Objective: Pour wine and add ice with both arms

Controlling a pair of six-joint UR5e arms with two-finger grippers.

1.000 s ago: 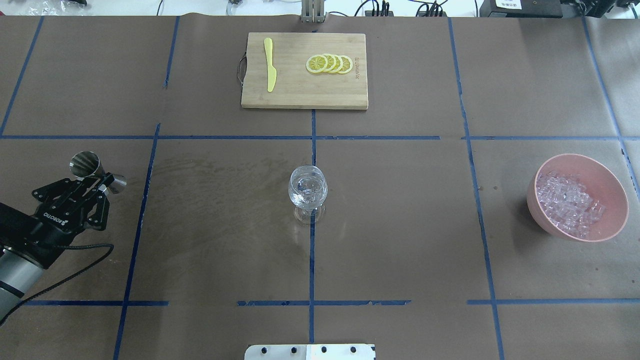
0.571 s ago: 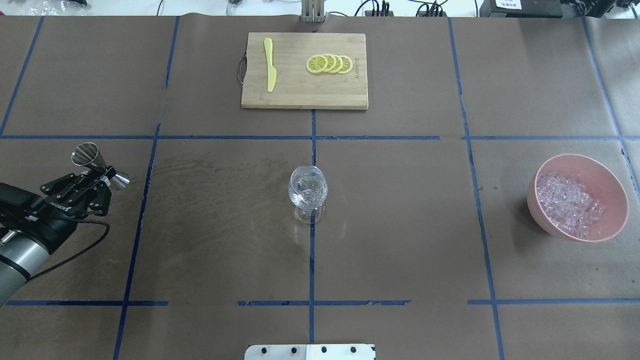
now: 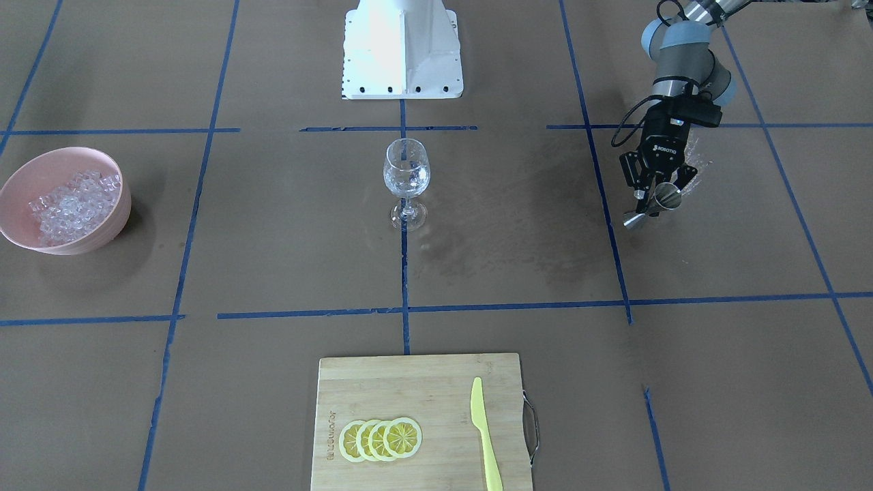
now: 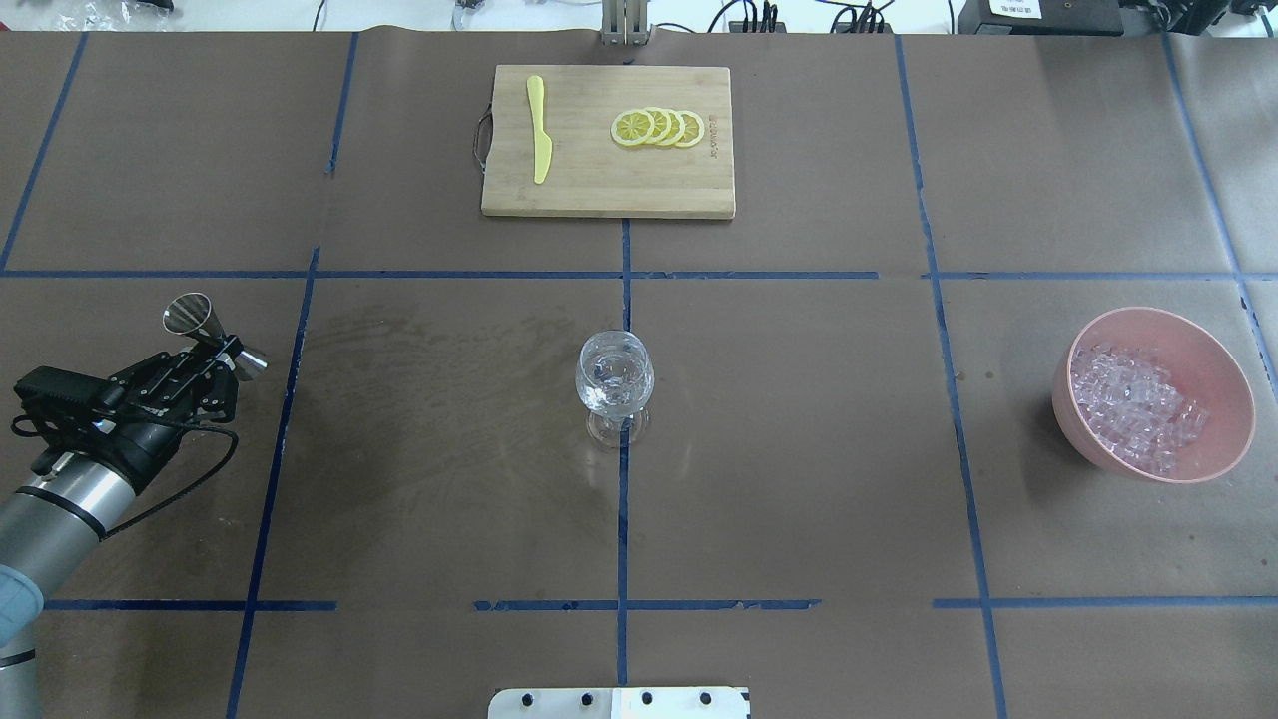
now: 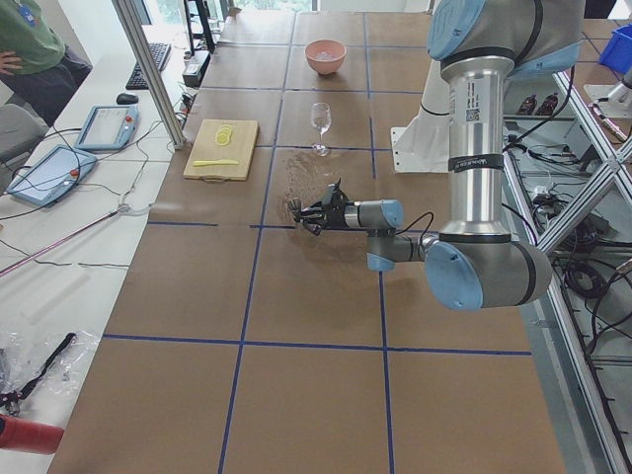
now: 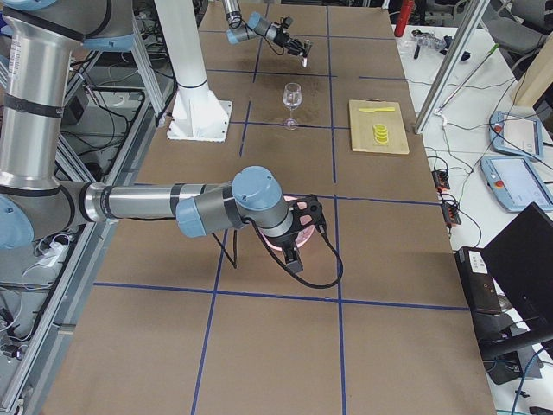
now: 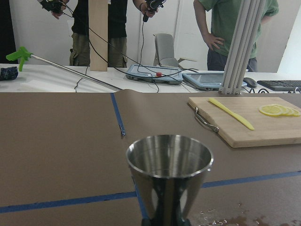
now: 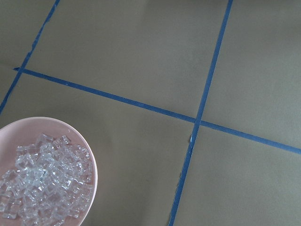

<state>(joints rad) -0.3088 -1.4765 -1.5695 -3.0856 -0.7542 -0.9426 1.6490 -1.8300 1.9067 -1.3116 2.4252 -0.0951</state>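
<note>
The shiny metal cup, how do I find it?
On the brown table, look left in the overhead view, where a robot arm reaches in. The left hand grips the cup at the waist. It is the only steel thing: two cones joined tip to tip, unlike the clear glass mid-table.

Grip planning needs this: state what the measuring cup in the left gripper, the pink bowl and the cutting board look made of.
The measuring cup looks like polished steel: silvery, mirror-like, reflecting its surroundings. The pink bowl seems matte plastic, possibly ceramic: even colour, no glare. The cutting board looks like unvarnished bamboo or wood: pale striped grain.
</note>
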